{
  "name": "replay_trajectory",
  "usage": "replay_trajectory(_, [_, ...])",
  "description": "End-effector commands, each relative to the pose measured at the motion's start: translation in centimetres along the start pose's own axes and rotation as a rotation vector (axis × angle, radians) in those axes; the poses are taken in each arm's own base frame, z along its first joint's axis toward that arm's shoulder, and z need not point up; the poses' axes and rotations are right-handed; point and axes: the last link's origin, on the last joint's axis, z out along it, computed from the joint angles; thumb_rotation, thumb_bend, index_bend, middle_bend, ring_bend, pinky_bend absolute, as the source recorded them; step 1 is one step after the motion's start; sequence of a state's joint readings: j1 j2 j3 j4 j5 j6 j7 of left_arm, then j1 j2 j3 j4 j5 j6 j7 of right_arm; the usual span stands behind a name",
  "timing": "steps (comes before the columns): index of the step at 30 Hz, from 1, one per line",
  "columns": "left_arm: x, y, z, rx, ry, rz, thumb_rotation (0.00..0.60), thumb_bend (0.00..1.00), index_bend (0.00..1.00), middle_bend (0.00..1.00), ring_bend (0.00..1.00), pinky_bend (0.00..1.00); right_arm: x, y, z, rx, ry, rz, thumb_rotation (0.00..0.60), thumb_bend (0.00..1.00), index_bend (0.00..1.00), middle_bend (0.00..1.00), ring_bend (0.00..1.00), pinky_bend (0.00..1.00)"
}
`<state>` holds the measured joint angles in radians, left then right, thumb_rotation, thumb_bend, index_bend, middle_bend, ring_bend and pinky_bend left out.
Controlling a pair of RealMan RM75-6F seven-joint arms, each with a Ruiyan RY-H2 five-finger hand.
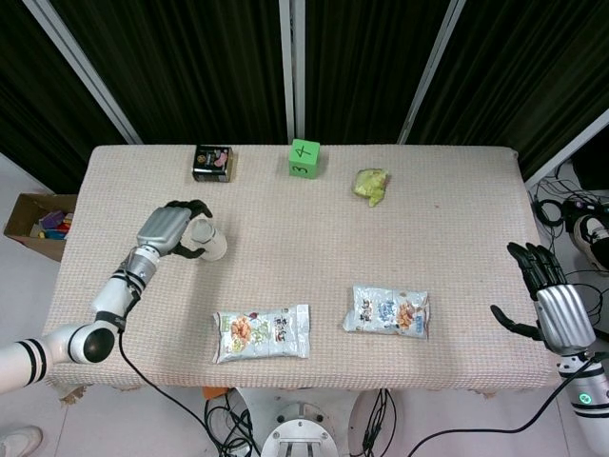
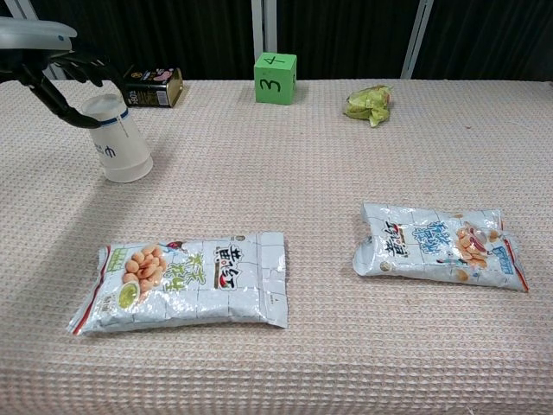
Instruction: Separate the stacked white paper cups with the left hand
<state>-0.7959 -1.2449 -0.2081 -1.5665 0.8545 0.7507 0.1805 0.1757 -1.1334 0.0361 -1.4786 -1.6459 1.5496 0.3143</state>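
Note:
The stacked white paper cups (image 1: 210, 241) (image 2: 119, 143) stand mouth down and slightly tilted on the left part of the table. My left hand (image 1: 169, 229) (image 2: 45, 60) reaches them from the left. Its fingers (image 2: 85, 62) curl over the far side of the upper end, and its thumb lies against the near side, so it grips the top of the stack. My right hand (image 1: 550, 296) hangs open, with fingers spread and nothing in it, over the table's right edge. The chest view does not show it.
A dark tin (image 1: 212, 163), a green numbered cube (image 1: 304, 158) and a crumpled green wrapper (image 1: 371, 185) line the far edge. Two snack bags (image 1: 262, 333) (image 1: 386, 311) lie near the front. A cardboard box (image 1: 36, 221) sits on the floor at left.

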Motion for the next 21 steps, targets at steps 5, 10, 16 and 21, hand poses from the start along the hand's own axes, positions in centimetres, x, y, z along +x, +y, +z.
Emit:
replay_trajectory(5, [0.06, -0.14, 0.43, 0.013, -0.022, -0.001, 0.600, 0.28, 0.27, 0.15, 0.16, 0.15, -0.29, 0.36, -0.21, -0.016, -0.008, 0.003, 0.600, 0.19, 0.03, 0.10, 0.00, 0.00])
replay_trajectory(10, [0.04, -0.35, 0.60, 0.026, -0.041, -0.001, 0.600, 0.30, 0.27, 0.15, 0.15, 0.15, -0.23, 0.66, -0.34, -0.027, -0.006, 0.004, 0.600, 0.19, 0.03, 0.10, 0.00, 0.00])
replay_trajectory(16, [0.06, -0.41, 0.62, 0.029, -0.040, -0.008, 0.600, 0.33, 0.29, 0.15, 0.15, 0.15, -0.41, 0.78, -0.37, -0.032, -0.015, 0.003, 0.600, 0.19, 0.03, 0.10, 0.00, 0.00])
replay_trajectory(21, [0.08, -0.40, 0.69, 0.030, -0.039, -0.009, 0.600, 0.33, 0.30, 0.15, 0.15, 0.15, -0.45, 0.87, -0.43, -0.038, -0.018, 0.000, 0.600, 0.19, 0.03, 0.10, 0.00, 0.00])
